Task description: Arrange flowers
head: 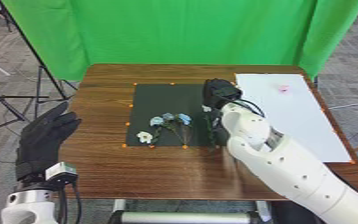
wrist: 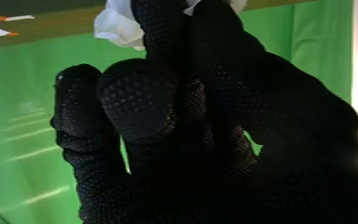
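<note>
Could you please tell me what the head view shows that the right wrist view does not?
Head view: pale blue flowers lying beside a white flower, a small pink flower farther right, and the open, black-gloved left robot hand.
Right wrist view: the dimpled weave of the black-gloved right robot hand, with thin white petals pinched at its fingertips, in close detail.
Both: that right robot hand, the green fabric curtain and the brown wooden table.

Passage: table [head: 109,95] beyond black mat [head: 149,100] | Blocking: flowers [head: 168,117], right arm [head: 286,167] (slanting over white sheet [head: 282,110])
</note>
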